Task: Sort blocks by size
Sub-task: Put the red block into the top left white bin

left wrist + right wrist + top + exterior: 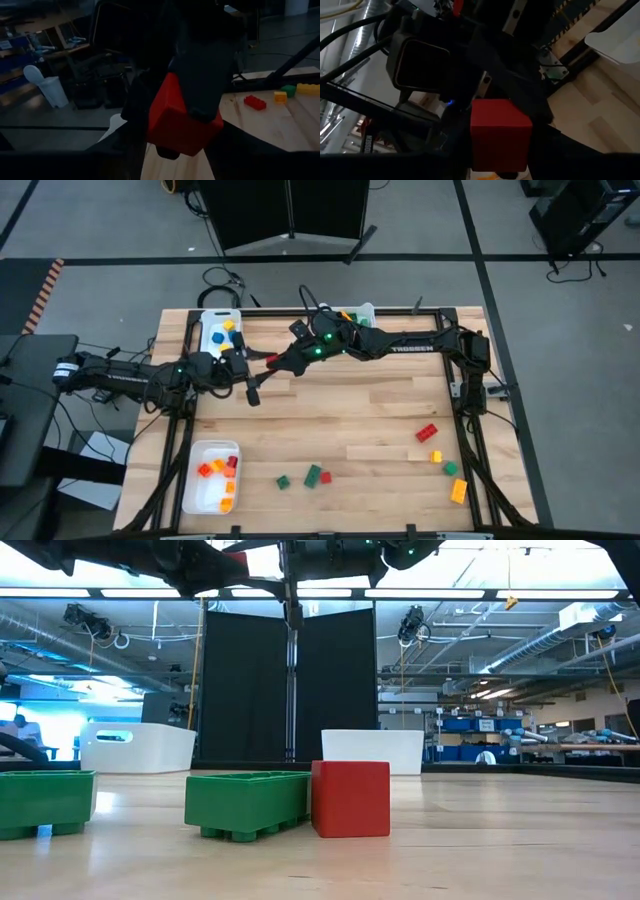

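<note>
My right gripper [268,363] reaches across the far half of the table to the left and is shut on a red block [500,132], high above the wood. The block also shows in the left wrist view [175,122]. My left gripper [250,380] meets it there, right at the block. Whether it touches the block, I cannot tell. Loose blocks lie on the table: two green ones and a red one [318,475] near the front middle, and red, orange, green and yellow ones [440,458] at the near right. My right gripper holds the red block between its two fingers. One dark finger [205,85] lies over the block's upper face [172,102]. It comes level from the table's right side. The block is lifted clear of the table.
White trays stand at the far left [208,330] with blue and yellow blocks, at the far middle [366,310], and at the near left [200,485] with red and orange blocks. In the low view a green brick [248,802] and a red cube [350,798] stand close.
</note>
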You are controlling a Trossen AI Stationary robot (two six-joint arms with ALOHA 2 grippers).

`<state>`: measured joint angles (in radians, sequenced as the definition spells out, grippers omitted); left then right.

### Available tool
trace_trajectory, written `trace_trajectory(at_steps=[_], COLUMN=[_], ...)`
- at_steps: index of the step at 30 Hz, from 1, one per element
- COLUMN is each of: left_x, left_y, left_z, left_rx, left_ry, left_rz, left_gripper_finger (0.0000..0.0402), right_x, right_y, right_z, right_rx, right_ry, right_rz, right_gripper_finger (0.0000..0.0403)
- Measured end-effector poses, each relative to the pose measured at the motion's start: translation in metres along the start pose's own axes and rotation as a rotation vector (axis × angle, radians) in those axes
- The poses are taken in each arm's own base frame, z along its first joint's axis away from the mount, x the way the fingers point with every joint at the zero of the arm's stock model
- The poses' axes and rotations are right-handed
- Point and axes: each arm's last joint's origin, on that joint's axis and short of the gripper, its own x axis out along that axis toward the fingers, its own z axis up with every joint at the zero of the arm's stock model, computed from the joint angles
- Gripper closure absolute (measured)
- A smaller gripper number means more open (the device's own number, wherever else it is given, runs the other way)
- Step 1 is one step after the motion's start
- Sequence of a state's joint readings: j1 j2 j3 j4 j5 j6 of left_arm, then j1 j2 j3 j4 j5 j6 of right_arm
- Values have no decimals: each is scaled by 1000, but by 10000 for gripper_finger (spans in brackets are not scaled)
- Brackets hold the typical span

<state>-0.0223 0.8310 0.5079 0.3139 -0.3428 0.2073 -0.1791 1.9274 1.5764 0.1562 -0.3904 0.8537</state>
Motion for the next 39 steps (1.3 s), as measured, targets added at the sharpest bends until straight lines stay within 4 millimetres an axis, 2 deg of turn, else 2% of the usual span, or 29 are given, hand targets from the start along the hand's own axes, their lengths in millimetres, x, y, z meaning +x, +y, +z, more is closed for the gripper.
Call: trace_trajectory(at_steps=[15, 19, 26, 39], left_x=[0, 0, 0, 0], left_y=[0, 0, -1, -1], left_z=[3, 4, 1, 1], left_rx=[44, 69, 90, 68], left_ry=[-33, -39, -10, -12], left_rz=[-4, -15, -24, -28], left_gripper_finger=[177, 191, 256, 246], right_x=[1, 1, 1, 1], right_y=[-1, -1, -3, -2], right_z=[-1, -1, -2, -1], right_rx=[37, 37, 60, 33], right_ry=[8, 9, 13, -9], right_rz=[-3, -4, -10, -15], right_gripper_finger=[240, 240, 239, 219])
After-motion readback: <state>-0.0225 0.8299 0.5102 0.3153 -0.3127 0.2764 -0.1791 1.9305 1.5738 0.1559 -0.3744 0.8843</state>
